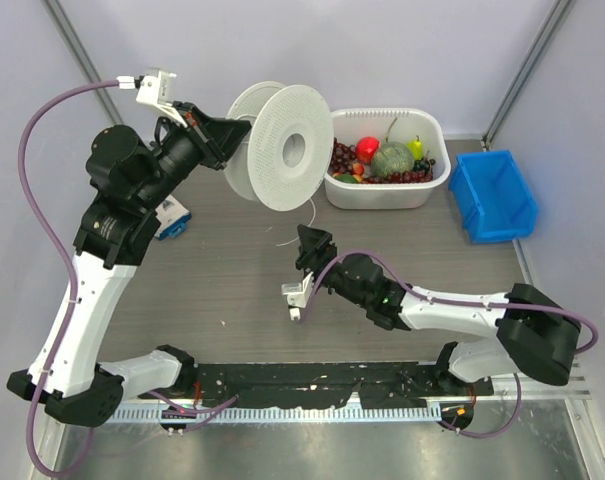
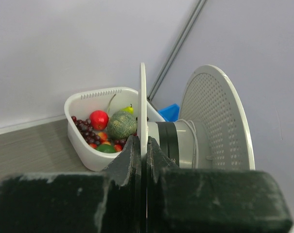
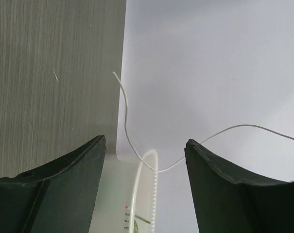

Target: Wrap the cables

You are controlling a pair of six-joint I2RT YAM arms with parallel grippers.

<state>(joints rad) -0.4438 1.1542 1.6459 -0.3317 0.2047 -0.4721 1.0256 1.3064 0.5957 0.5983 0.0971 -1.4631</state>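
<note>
Spool (image 1: 287,150) clamped by flange in left gripper (image 2: 143,145), upper centre of top view, held off table so cord can be wound. Right gripper (image 3: 144,141) spread wide, nothing gripped. Cable (image 3: 125,121) loose strand framed between jaws, centre of wrist view, probably lined up for pinch.

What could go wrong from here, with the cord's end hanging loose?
1. The right pincer is open and the thin white cord lies unheld, its end free. Closing may miss so fine a strand.
2. The left pincer clamps the spool aloft by only one flange's rim. Tugging the cord could twist it or pull it loose.
</note>
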